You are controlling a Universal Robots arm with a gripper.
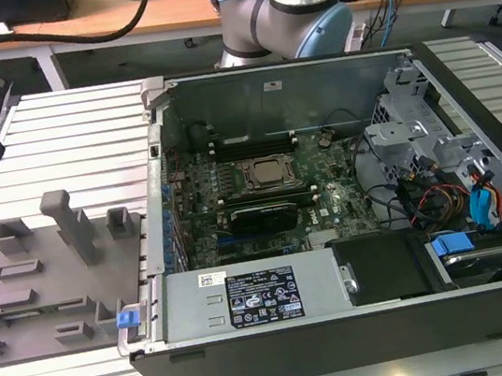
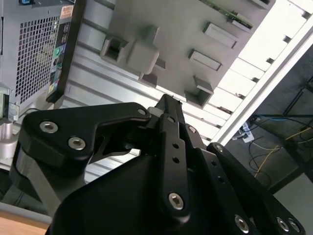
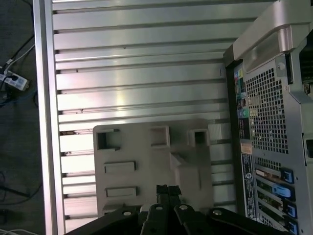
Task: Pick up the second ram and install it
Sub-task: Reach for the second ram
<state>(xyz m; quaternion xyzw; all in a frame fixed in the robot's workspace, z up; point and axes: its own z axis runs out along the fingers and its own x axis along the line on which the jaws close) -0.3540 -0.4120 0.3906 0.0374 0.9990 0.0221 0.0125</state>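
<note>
Tool (image 3: 167,187) near grey fixture plate (image 3: 142,147), computer case (image 3: 274,112) alongside

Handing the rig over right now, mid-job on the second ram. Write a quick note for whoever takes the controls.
Gripper: shut, with nothing seen between its fingers, raised near the grey fixture tray beside the open computer case.
Second ram: a thin green strip at the tray's far edge in the second wrist view looks like it. It is apart from the gripper.
Done: nothing of the pick shows.
Left: the ram is not yet gripped, and not yet in the memory slots by the CPU socket.
</note>
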